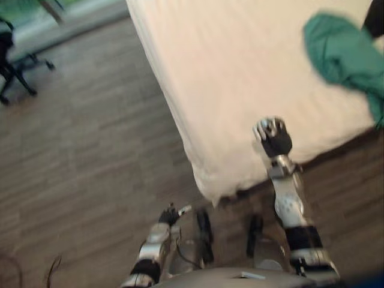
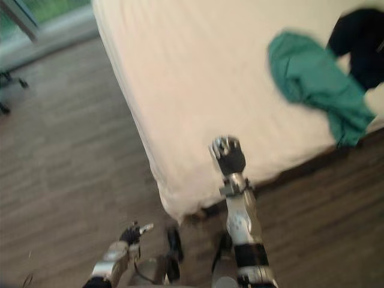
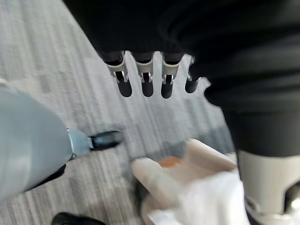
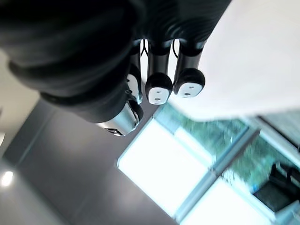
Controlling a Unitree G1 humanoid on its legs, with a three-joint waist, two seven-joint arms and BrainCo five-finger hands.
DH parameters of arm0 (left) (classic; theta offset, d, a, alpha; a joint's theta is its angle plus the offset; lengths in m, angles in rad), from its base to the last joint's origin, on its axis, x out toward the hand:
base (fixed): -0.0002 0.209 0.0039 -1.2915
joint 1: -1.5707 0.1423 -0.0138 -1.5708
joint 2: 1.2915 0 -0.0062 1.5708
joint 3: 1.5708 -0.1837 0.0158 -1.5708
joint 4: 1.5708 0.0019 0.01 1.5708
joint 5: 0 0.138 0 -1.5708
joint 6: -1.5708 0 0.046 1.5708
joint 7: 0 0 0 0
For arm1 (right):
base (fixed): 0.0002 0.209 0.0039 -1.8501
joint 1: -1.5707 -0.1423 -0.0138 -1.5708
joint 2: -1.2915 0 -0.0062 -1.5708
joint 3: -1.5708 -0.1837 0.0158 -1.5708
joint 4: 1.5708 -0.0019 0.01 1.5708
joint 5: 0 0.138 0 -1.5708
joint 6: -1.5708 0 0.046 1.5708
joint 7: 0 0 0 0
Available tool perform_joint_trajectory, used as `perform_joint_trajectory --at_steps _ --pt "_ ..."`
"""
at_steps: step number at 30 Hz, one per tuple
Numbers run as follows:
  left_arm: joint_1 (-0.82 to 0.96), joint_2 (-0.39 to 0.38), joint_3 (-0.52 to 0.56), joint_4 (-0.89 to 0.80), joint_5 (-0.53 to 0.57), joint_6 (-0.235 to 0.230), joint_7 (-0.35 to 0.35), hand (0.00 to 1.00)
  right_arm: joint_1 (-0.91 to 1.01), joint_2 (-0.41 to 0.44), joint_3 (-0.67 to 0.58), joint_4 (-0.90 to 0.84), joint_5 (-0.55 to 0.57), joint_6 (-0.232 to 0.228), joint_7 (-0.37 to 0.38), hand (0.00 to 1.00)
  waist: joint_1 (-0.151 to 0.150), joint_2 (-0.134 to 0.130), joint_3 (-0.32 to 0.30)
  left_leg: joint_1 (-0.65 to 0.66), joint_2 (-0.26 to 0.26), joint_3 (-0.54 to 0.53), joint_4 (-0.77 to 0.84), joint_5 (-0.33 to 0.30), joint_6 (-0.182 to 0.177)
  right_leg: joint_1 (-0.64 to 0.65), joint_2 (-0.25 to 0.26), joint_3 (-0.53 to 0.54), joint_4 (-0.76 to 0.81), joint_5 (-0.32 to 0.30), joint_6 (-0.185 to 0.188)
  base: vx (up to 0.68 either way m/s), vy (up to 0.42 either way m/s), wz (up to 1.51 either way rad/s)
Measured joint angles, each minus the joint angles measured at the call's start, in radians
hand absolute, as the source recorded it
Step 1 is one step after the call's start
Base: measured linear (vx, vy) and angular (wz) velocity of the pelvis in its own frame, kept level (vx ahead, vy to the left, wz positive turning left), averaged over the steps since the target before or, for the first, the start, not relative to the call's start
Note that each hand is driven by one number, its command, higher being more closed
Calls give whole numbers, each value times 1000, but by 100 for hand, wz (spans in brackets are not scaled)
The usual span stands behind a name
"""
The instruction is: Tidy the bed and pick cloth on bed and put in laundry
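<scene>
A bed (image 1: pixel 240 90) under a white sheet runs from its near corner up to the right. A green cloth (image 2: pixel 312 78) lies crumpled on the sheet at the far right, with a black cloth (image 2: pixel 360 48) just behind it. My right hand (image 1: pixel 273 138) is raised over the bed's near edge, left of the green cloth and well apart from it. Its fingers (image 4: pixel 159 86) are curled and hold nothing. My left hand (image 1: pixel 171 214) hangs low over the floor beside the bed corner (image 3: pixel 197 197), its fingers (image 3: pixel 143 79) relaxed and empty.
Wood-look floor (image 1: pixel 90 150) spreads to the left of the bed. A black office chair (image 1: pixel 15 66) stands at the far left by a glass wall (image 2: pixel 36 24). The bed's foot edge (image 1: pixel 336 150) borders the floor on the right.
</scene>
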Motion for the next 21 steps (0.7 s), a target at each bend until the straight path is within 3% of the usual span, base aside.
perform_joint_trajectory --at_steps 1,3,6,13,17,21 --pt "-39 3 10 6 -5 -3 3 0 -21 2 -12 25 21 -19 -10 100 2 -4 26 -28 4 2 0 12 8 -31 3 2 8 5 -5 -158 -42 0" --pt "-140 -2 55 6 -9 -5 8 0 -84 7 -11 -8 80 -98 43 100 1 -15 82 -121 10 20 2 49 25 -145 10 25 31 31 -24 -93 -40 -19" --pt "-195 -24 77 0 -10 1 9 0 -139 -19 -8 -39 82 -136 81 100 -13 -14 125 -162 12 53 25 49 27 -202 9 58 48 39 -28 -10 -10 -28" --pt "-211 -12 89 -41 -40 58 7 0 -114 -81 -44 -51 47 -124 144 100 -23 -28 135 -207 41 100 40 41 24 -249 50 106 -3 81 -37 22 -1 -23" --pt "-209 5 120 -48 -52 66 -3 0 -21 -122 -244 205 25 -74 61 100 -20 -37 140 -175 51 138 40 28 34 -206 72 136 -72 123 -31 54 11 -28" --pt "-203 47 159 -36 -57 55 -29 0 116 -121 -353 316 2 -63 62 100 -34 -41 142 -94 56 154 34 9 31 -122 80 141 -108 130 -28 100 2 -23"
